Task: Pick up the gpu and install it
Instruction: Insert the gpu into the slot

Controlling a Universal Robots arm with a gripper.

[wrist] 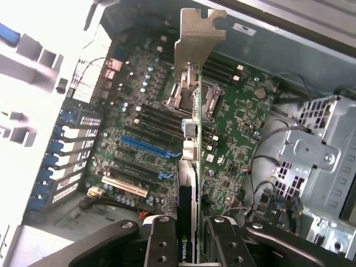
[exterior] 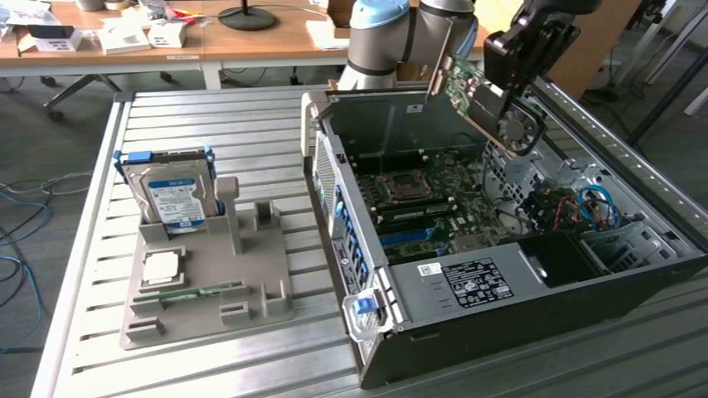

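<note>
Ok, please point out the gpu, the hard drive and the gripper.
gpu (exterior: 489,101): exterior view, on its green board.
hard drive (exterior: 175,203): exterior view, on its blue-white label.
gripper (wrist: 189,238): wrist view, midway between its fingertips, which clamp the gpu.

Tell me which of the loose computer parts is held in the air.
The gpu, clamped in the gripper above the open case; the hard drive and memory stick sit on the grey holder.

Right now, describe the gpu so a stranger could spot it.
Find the open case on the exterior view's right. Above it, the gripper holds the gpu: a thin green card with a fan and metal bracket, unlike the boxy hard drive.
</note>
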